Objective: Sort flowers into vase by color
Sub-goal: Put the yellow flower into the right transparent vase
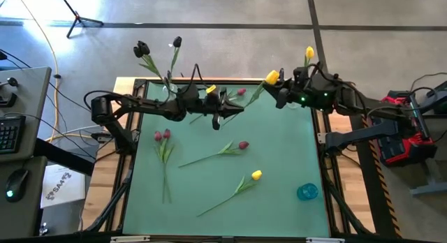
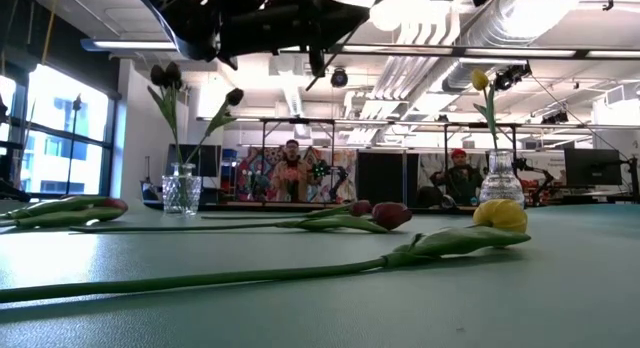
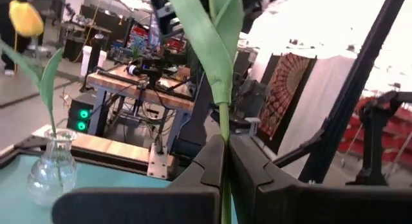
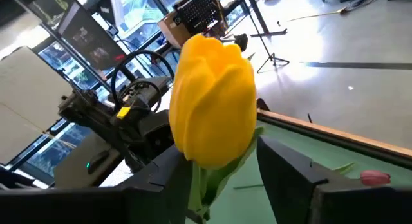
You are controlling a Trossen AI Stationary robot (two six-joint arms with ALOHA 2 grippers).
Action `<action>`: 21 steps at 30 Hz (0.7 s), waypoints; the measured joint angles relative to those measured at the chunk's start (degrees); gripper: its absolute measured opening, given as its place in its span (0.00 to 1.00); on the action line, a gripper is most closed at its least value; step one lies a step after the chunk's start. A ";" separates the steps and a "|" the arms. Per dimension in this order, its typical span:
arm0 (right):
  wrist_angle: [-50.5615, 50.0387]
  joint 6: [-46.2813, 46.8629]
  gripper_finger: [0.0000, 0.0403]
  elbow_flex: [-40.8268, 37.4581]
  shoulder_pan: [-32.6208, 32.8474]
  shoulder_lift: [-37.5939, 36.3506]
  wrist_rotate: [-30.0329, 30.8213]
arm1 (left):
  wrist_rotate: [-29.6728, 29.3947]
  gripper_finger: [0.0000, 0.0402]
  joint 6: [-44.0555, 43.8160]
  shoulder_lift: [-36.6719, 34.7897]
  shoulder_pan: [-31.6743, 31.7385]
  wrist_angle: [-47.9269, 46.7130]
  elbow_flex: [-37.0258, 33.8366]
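Yellow tulip (image 4: 212, 114) sits between the right tool's (image 4: 222, 179) spread fingers, its stem pinched in the closed left tool (image 3: 225, 172) near the tabletop's (image 1: 279, 201) far edge. The handover looks under way: I'd have the right tool close below the head, then the left release. The clear vase (image 1: 307, 68) waits just beyond.

Setting was a robotics lab or workshop — exposed silver ceiling ducts (image 2: 560, 28), a wooden workbench with cabling and electronics (image 3: 138, 79), a black computer keyboard (image 1: 8, 133) at a side desk, seated people (image 2: 291, 166) behind.
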 joint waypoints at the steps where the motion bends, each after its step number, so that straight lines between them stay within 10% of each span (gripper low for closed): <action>1: 0.01 0.06 0.38 0.00 0.00 0.04 -0.23 | 0.00 0.00 1.00 0.00 -0.10 0.00 0.00; 11: 0.02 -1.64 0.03 0.00 0.01 -0.31 0.13 | -2.62 0.01 1.19 0.00 -0.23 -0.20 0.02; 21: -7.30 -6.50 0.01 2.06 -0.14 -1.71 9.29 | -7.42 0.19 0.91 -0.07 0.97 -12.73 0.09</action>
